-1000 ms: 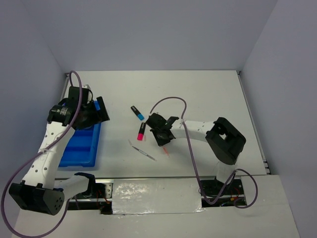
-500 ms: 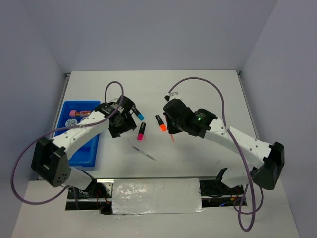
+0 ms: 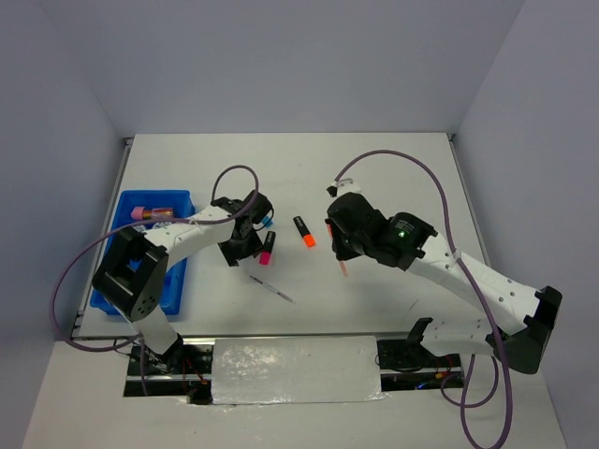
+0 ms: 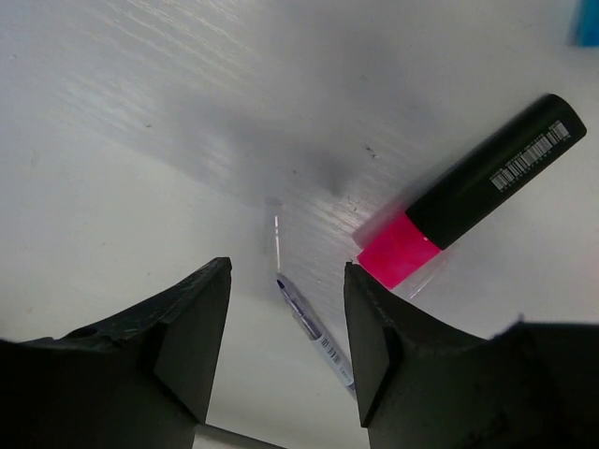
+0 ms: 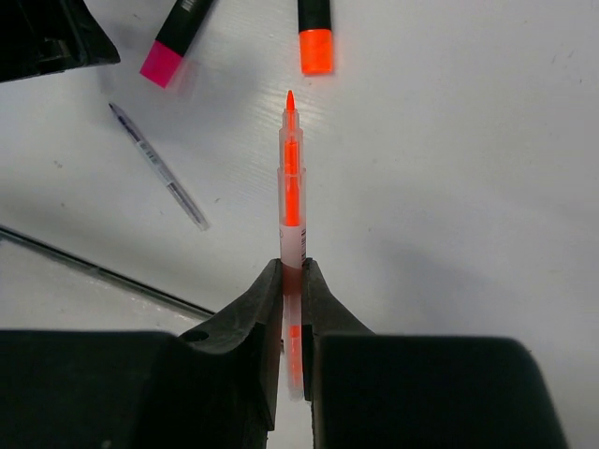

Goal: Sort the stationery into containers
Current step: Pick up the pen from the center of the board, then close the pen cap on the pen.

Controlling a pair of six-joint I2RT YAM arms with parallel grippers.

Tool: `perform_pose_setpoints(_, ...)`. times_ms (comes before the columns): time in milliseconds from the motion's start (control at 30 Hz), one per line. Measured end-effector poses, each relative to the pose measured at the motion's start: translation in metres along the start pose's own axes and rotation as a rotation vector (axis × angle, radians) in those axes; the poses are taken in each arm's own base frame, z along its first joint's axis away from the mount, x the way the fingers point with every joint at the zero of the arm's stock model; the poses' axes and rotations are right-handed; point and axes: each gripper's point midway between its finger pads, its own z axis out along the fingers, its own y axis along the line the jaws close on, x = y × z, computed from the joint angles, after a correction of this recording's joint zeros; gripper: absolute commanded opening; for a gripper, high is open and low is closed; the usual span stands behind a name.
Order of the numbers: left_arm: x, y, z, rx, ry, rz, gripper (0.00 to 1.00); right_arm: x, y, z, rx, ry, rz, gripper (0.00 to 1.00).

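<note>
Sorting looks partway: a pink cylinder (image 3: 140, 212) sits in the bright blue plastic tray (image 3: 176, 281). The right gripper (image 5: 291, 271) pinches a thin orange pen (image 5: 291, 187) between its jaws; the left gripper (image 4: 285, 281) gapes empty over a thin clear pen (image 4: 314, 327).

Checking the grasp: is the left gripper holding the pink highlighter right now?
No, the left gripper is open, and the pink highlighter lies flat on the table off to one side of it.

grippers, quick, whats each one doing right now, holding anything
Left gripper: open, empty, over the thin pen beside the pink highlighter.
Right gripper: shut on the orange pen.
</note>
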Motion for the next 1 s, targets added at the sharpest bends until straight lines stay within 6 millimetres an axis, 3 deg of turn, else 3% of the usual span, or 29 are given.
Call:
perform_pose_setpoints(367, 0.024, 0.007, 0.026, -0.052, 0.046, 0.024, 0.47, 0.003, -0.001, -0.002, -0.017, 0.006, -0.032, 0.00)
perform_pose_setpoints(400, 0.024, 0.007, 0.027, -0.051, 0.047, 0.023, 0.39, 0.003, -0.001, -0.002, -0.018, 0.004, -0.034, 0.00)
perform_pose_setpoints(600, 0.027, 0.004, 0.031, -0.034, 0.051, 0.019, 0.20, 0.003, -0.001, -0.003, -0.022, 0.002, -0.046, 0.00)
perform_pose_setpoints(733, 0.026, 0.005, 0.031, -0.021, 0.043, 0.015, 0.00, 0.004, 0.000, -0.003, -0.031, 0.007, -0.054, 0.00)
perform_pose_setpoints(900, 0.022, 0.009, 0.025, -0.004, 0.027, 0.033, 0.00, 0.005, 0.015, -0.005, -0.133, 0.021, -0.046, 0.00)
perform_pose_setpoints(1000, 0.008, -0.001, 0.000, 0.075, -0.009, 0.037, 0.00, 0.008, 0.030, -0.008, -0.238, 0.022, -0.026, 0.00)
